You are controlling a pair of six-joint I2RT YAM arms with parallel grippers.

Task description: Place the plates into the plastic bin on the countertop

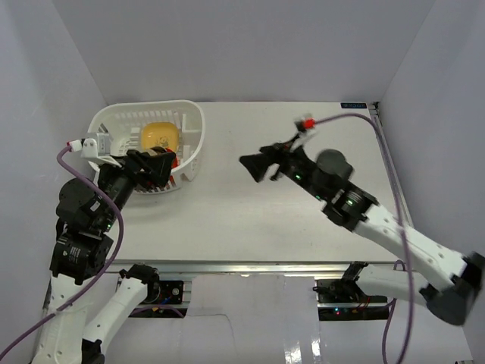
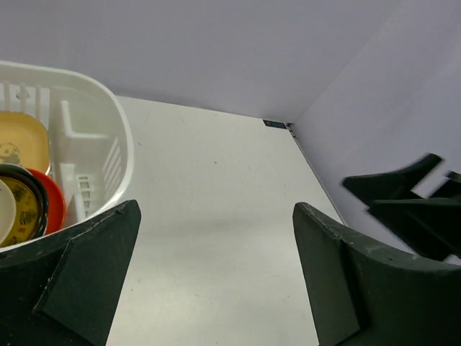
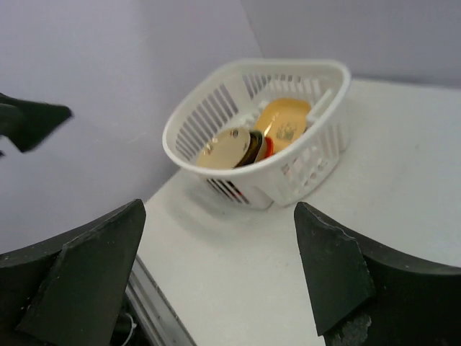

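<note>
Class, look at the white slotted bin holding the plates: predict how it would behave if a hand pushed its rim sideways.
The bin would probably slide rather than tip: its base sits flat on the smooth countertop and plates weigh it down. Its thin lattice walls likely flex a little. The leaning plates may rattle or shift.

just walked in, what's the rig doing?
Two arms are loading plates into the bin. Several already sit inside, a yellow plate among them, and none shows outside it. The left gripper is at the bin's near side and the right gripper is over the bare countertop. Both are open and hold nothing.
</note>
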